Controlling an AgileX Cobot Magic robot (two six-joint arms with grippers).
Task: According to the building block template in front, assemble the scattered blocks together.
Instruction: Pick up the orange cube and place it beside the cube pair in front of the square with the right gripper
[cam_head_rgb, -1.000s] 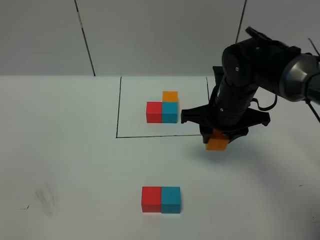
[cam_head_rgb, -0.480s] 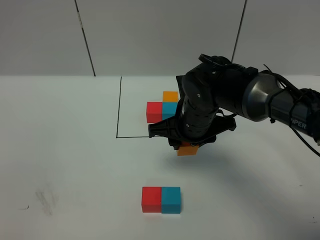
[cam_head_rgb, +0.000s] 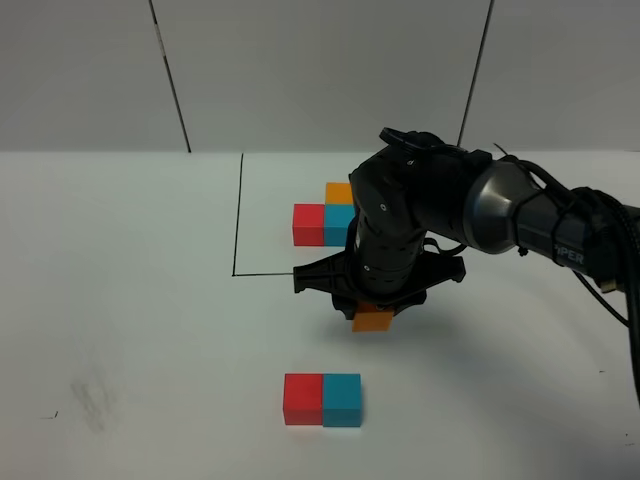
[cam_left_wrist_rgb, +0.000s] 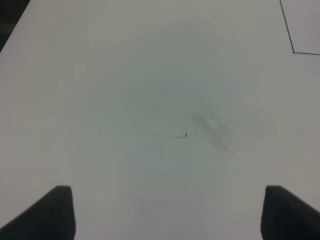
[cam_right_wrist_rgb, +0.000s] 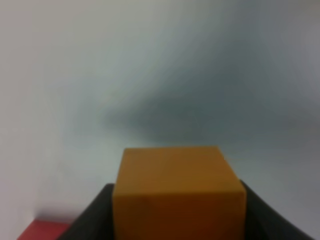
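Tabletop (cam_head_rgb: 120, 300) white around framed template (cam_head_rgb: 322, 222), wall (cam_head_rgb: 320, 70) grey.

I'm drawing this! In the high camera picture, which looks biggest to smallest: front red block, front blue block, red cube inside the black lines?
1. The front red block and the front blue block: alike, a tie.
2. The framed red cube: looks smaller, though it sits farther from the camera.
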